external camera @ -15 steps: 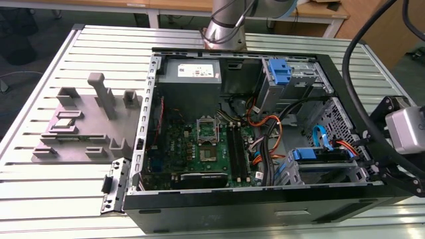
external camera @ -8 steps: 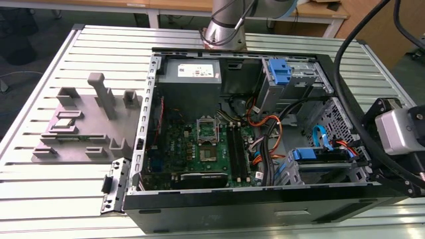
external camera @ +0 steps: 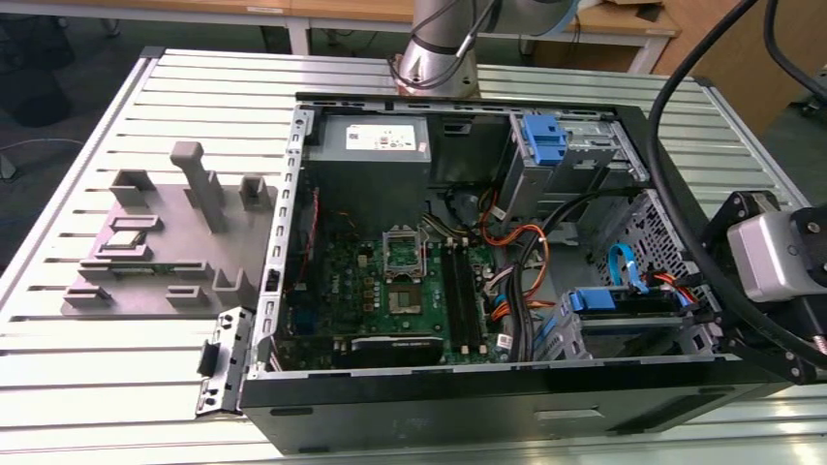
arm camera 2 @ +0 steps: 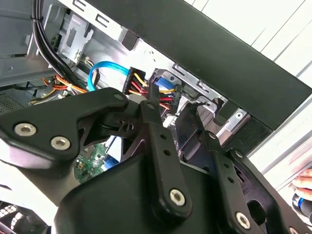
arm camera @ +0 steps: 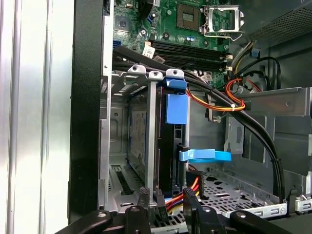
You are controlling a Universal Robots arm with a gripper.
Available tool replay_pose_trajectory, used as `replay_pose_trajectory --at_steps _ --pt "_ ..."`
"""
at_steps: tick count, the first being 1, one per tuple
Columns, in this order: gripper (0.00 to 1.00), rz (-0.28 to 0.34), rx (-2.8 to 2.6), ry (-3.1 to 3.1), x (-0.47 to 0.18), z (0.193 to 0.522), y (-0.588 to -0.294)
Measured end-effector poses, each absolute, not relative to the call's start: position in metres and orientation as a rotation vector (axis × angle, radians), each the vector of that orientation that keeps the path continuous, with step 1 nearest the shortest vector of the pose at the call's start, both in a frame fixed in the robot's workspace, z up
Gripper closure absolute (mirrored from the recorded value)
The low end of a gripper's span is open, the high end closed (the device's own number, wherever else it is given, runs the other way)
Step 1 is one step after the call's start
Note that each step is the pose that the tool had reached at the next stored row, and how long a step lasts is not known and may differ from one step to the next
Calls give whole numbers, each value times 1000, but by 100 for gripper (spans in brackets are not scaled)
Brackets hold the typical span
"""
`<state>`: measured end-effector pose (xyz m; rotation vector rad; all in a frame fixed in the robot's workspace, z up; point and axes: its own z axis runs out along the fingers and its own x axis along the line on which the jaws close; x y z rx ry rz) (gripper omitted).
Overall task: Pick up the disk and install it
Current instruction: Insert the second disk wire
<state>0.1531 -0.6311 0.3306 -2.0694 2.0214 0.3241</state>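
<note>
Jaws released: two black metal fingertips (arm camera: 145, 196) stand apart w/ a clear gap, nothing clamped between them; the gripper (arm camera: 166, 197) hangs at the mouth of the drive cage (arm camera: 122, 146). Same reading in the second wrist view, where the gripper (arm camera 2: 169, 114) shows matt black linkage arms w/ silver screw heads, tips spread. Disk (arm camera: 176, 108) sits just ahead of the jaws, edge-on & upright in a cage slot, not touching either tip as far as can be seen: dark slab body, glossy blue plastic carrier along its edge w/ a rectangular tab at the far end. In the exterior view the disk (external camera: 625, 301) shows as a blue strip inside the cage, near the gripper. Red/yellow/black wires (arm camera: 179, 199) run in at the disk's near end, between the tips; whether fully plugged, cannot tell. Flat light-blue cable (arm camera: 204, 156) lies just beside the disk, to one side of the jaws. Cage floor (arm camera: 229, 187) ahead is perforated grey sheet metal. Further beyond the jaws: orange/red wire loop (arm camera: 214, 100), thick black cable bundle (arm camera: 253, 126), then green motherboard (arm camera: 195, 29) w/ square socket. Black case wall (arm camera: 87, 112) runs alongside, smooth finish. Case rests on a ribbed aluminium table (external camera: 194, 87); a grey stepped fixture block (external camera: 168, 232) stands on it, well apart from the jaws.
</note>
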Motion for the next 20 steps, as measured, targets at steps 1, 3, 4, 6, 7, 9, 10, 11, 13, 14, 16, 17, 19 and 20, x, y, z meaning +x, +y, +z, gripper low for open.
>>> replay_pose_trajectory --at_steps 1,3,4,6,7,9,10,11,13,14,16,17,19,20 --pt "61 324 -2069 2021 153 331 -631" --pt "67 324 -2069 2021 153 331 -631" --pt "74 324 -2069 2021 153 331 -631" --pt "74 324 -2069 2021 153 331 -631" --pt "74 324 -2069 2021 153 331 -631" --pt "74 324 -2069 2021 153 331 -631" --pt "74 324 -2069 2021 153 331 -631" --pt "74 324 -2070 2022 153 332 -631" --pt "74 323 -2069 2021 152 334 -631" --pt "74 323 -2069 2021 152 334 -631" --pt "74 323 -2069 2021 152 334 -631" --pt "74 323 -2069 2021 152 334 -631" --pt "74 323 -2069 2021 152 334 -631" --pt "74 323 -2069 2021 152 334 -631"
